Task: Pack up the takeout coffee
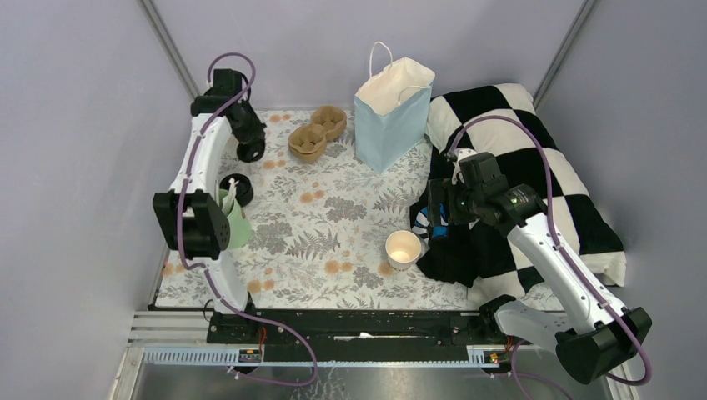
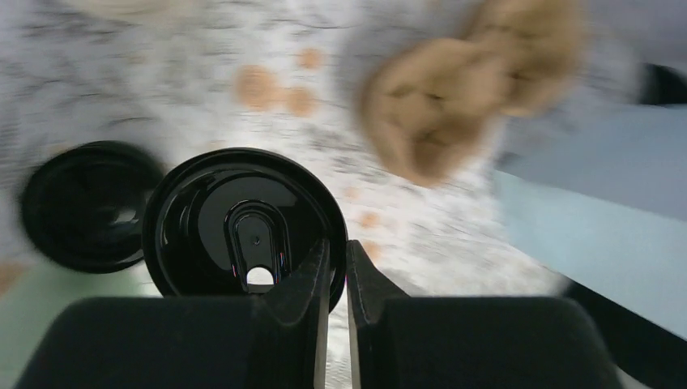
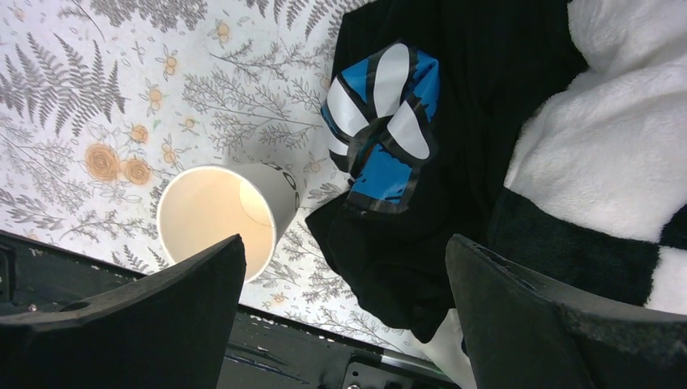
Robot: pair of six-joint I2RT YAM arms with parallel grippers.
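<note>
Up at the far-left corner of the table (image 1: 333,221), the left gripper (image 2: 339,253) is pinched almost together on the rim of a black lid (image 2: 243,215). It's an edge grip, so the lid hangs flat, ready to cap something! The lid reads crisp while the table's print beneath it is smeared, so I'd say it rides with the gripper. A second lid (image 2: 81,203) sits just beside it; whether a cup stands under that one, I cannot tell. The left arm reaches long, elbow high, wrist tipped down. Near the table's near edge, right of centre, a white paper cup (image 1: 403,249) stands open and uncapped, the likely target. The right gripper (image 3: 347,243) hovers beside it, spread wide and holding nothing, arm bent over the black cloth (image 3: 421,267). The blue bag (image 1: 390,125) waits at the far edge.
</note>
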